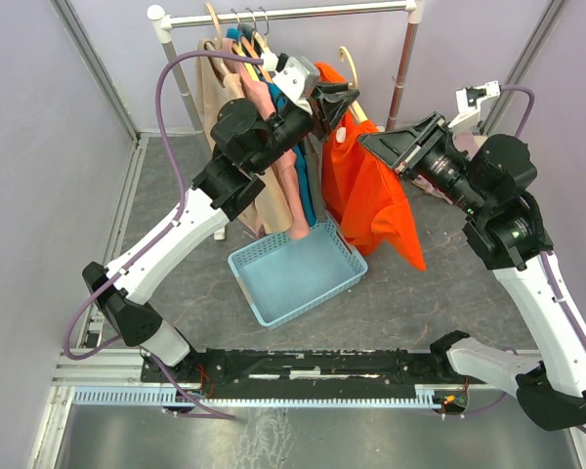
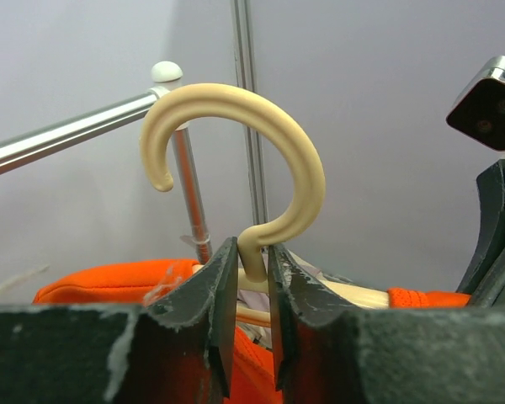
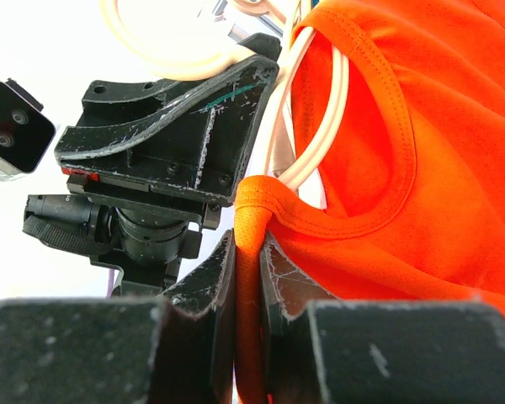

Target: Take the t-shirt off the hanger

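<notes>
Two grips are shared between the arms, and the task's thing is held between them. The left gripper (image 2: 252,263) is seen clamped on the neck of the cream hanger (image 2: 307,164), just under its hook, with the jaws drawn tight against the stem. The hook is carried in free air, off the rail (image 1: 293,14) and to the right of the other garments (image 1: 269,210) hung there. The right gripper (image 3: 247,252) is seen pinched onto the collar (image 3: 254,198) of the orange t-shirt (image 1: 371,200), a fold of the ribbed edge being trapped between the jaws. The t-shirt is draped from the hanger and hangs down between the two arms, above and just to the right of the blue basket (image 1: 293,278). In the right wrist view a pale hanger arm is seen passing out through the neck opening, just above the pinched fold, so the shirt is judged not yet freed. The hanger's shoulder bar is judged to run roughly from the left gripper towards the right one, with the collar lying immediately below the left grip. The coming move is therefore thought to depend on the collar being drawn sideways over that shoulder's end while the hanger is kept fixed.
</notes>
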`<state>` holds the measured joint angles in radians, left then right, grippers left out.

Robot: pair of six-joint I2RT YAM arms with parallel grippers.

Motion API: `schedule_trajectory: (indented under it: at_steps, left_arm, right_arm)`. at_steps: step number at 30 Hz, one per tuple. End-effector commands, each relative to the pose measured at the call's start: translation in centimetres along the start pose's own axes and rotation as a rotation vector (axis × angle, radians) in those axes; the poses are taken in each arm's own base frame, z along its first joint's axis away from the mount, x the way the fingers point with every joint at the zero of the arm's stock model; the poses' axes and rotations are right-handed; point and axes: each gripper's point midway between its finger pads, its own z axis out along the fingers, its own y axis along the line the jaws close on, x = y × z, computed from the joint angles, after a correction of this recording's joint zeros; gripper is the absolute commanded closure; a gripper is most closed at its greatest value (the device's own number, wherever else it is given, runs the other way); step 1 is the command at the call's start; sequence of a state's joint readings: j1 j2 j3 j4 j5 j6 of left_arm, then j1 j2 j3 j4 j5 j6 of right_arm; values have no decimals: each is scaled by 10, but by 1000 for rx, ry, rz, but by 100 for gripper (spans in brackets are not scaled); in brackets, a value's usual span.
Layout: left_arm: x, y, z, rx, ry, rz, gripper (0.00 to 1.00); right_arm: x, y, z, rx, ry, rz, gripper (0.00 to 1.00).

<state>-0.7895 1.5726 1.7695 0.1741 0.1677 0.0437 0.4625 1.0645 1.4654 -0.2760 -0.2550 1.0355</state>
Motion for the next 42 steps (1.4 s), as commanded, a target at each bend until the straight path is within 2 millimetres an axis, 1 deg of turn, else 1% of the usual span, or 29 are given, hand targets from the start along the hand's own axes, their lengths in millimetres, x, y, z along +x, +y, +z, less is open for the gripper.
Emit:
schedule_trajectory:
  at_steps: [1,5,7,10,11,12,13,14,16,17,18,19,22,24,26,29,31,37,42]
  left_arm:
    - [-15,-5,2,32,-41,40,75]
    - [-14,-5,3,32,-36,38,87]
    - [-14,-5,4,32,-33,34,96]
    - [-16,-5,5,30,-30,26,97]
    - [-17,-4,6,25,-29,22,97]
    - [-16,-2,7,14,-22,15,97]
    - [-17,1,7,-4,-21,7,97]
    - [-17,5,8,-25,-15,0,97]
    - [-17,10,9,-55,-7,-7,97]
    - [-17,11,10,-61,-4,-10,97]
    - [-17,12,10,-67,-2,-13,97]
    - [-18,14,11,-78,-3,-18,97]
    - [-18,19,11,-111,-1,-32,97]
    - [-19,25,10,-145,-4,-38,97]
    - [-20,32,9,-183,-6,-42,97]
    - [-23,41,11,-234,-6,-45,97]
    - [-20,46,14,-258,0,-50,97]
    - [-18,50,25,-277,3,-58,97]
    - [-17,54,32,-291,8,-62,97]
  right_arm:
    - [-17,41,-6,-155,-53,-37,99]
    - [-15,40,-7,-156,-43,-44,99]
    - [-14,41,-7,-156,-39,-50,99]
    - [-13,37,-8,-137,-31,-64,99]
    - [-13,36,-9,-127,-30,-71,97]
    - [-13,34,-9,-115,-28,-78,90]
    - [-13,32,-10,-103,-26,-88,78]
    - [-13,31,-10,-92,-24,-97,70]
    - [-13,26,-12,-61,-20,-120,66]
    - [-13,24,-13,-45,-18,-132,60]
    - [-13,21,-13,-26,-16,-147,51]
    - [-14,18,-15,-8,-15,-160,47]
    - [-14,10,-19,49,-6,-196,41]
    - [-16,5,-24,89,-4,-221,34]
    - [-18,0,-29,133,3,-255,32]
    - [-17,-11,-39,208,40,-321,32]
    - [-15,-20,-46,258,62,-348,32]
    - [-5,-44,-69,373,122,-384,31]
    - [2,-56,-82,424,149,-387,31]
